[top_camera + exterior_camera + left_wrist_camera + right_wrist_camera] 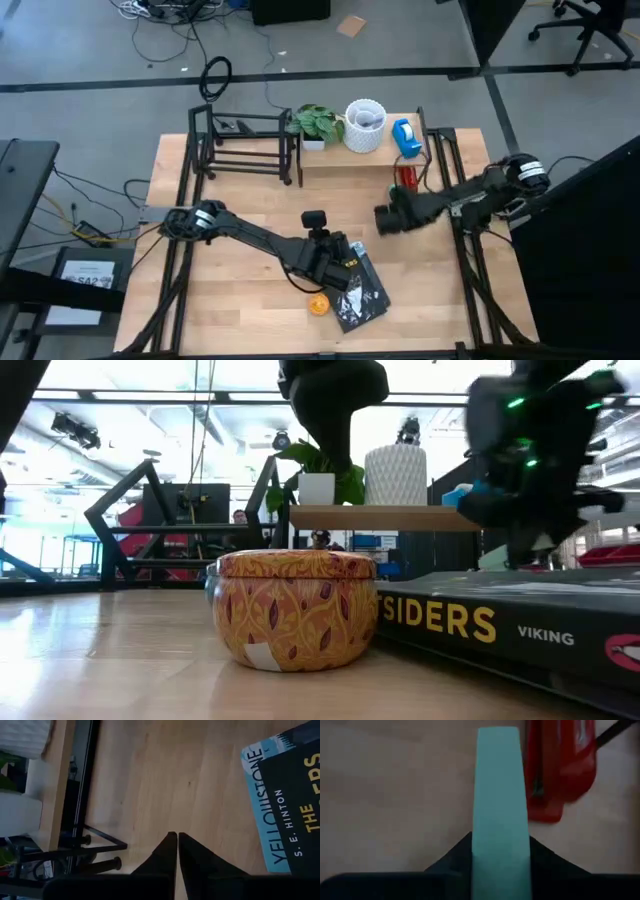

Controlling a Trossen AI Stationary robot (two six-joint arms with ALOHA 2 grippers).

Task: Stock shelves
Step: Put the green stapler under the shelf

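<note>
The shelves stand at the table's far side. One is a black metal-rod rack [245, 145]. The other is a low stand with a wooden plank top [330, 160], bearing a plant [318, 122], a white pot [364, 126] and a blue tape dispenser [405, 138]. My right gripper [385, 218] is shut on a flat teal thing [499, 795] just in front of the stand. A red thing [405, 178] lies on the table between them. My left gripper [176, 836] is shut with nothing in it. It points down at bare table beside a stack of books [360, 290]. My right gripper pinches the flat teal thing between its two fingers, one finger on each broad face [485, 845]. In the right wrist view it shows edge-on and reaches well out past the fingertips. What lies below the fingers is bare wood and the red thing.
An orange patterned tin [295, 605] stands on the near middle of the table, close to the books [500, 625]. The books lie flat with "The Outsiders" [300, 805] on top. Bare wood lies at the table's left and in front of the rod rack.
</note>
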